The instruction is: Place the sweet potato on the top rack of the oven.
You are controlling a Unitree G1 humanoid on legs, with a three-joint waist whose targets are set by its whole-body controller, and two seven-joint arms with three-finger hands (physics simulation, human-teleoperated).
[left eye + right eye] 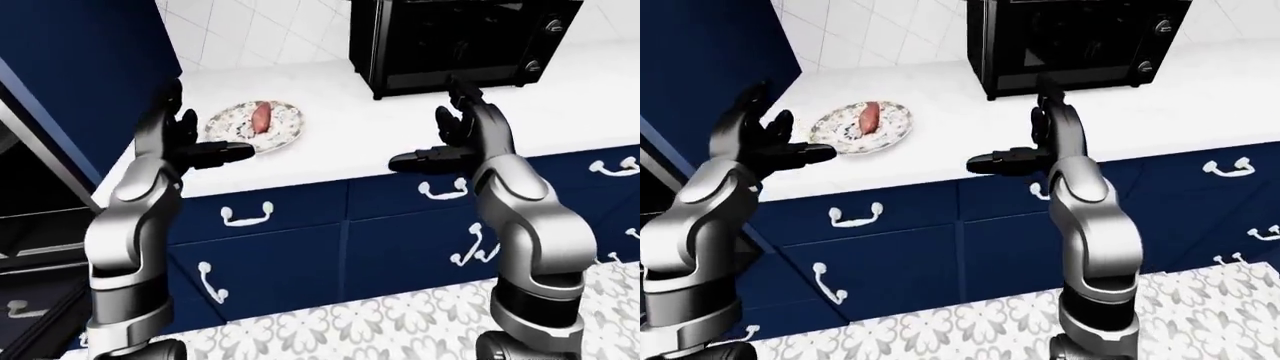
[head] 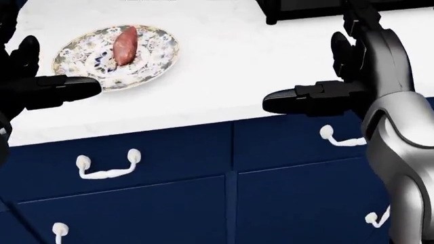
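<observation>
Sweet potato [image 2: 124, 44] lying on patterned plate [image 2: 154, 61], plate resting on white counter [image 2: 224, 76] left of black oven [image 1: 455, 41] in left-eye view. Left hand [image 1: 190, 146] released, fingers spread, just beside plate's near-left rim, touching nothing. Right hand [image 1: 450, 146] also released, empty, hovering over counter edge right of plate, below oven. Navy drawers [image 2: 136, 157] with white handles [image 2: 105, 168] beneath plate

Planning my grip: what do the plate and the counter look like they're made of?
The plate looks like glazed ceramic, going by its fine blue-grey floral pattern and thin rim. The counter looks like smooth white stone or laminate, plain and matte; a render can't settle which. The sweet potato lies on the plate.
</observation>
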